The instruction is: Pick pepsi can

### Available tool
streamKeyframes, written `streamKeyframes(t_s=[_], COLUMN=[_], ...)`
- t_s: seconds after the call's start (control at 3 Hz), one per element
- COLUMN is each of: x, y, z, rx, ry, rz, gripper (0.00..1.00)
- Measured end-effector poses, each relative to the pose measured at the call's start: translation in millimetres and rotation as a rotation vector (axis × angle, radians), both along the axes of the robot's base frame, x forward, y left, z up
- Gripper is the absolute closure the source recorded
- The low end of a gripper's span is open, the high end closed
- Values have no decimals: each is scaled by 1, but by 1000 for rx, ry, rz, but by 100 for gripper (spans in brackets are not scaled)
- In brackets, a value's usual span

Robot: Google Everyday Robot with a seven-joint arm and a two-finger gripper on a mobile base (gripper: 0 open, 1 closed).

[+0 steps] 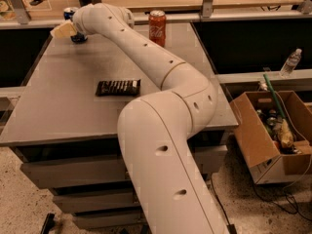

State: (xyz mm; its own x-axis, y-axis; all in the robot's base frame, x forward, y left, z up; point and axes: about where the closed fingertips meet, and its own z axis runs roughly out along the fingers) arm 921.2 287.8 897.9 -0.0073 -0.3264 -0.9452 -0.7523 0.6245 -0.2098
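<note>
Matt table (63, 111), shiny alu pepsi can (78, 37), smooth plastic gripper (65, 29) at it

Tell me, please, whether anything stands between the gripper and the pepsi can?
Nothing visible does. The gripper is right against the pepsi can at a far corner of the table. The red Coca-Cola can and the chocolate bar wrapper sit well apart from them.
</note>
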Motion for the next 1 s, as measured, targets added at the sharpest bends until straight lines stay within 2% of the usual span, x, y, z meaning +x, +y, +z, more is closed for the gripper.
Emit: streamKeyframes(t_s=[0.67,1.0], x=[13,16], y=[10,12], z=[-4,-4], rx=[-18,-29], ry=[-2,-9], rz=[17,21], gripper=[0,16])
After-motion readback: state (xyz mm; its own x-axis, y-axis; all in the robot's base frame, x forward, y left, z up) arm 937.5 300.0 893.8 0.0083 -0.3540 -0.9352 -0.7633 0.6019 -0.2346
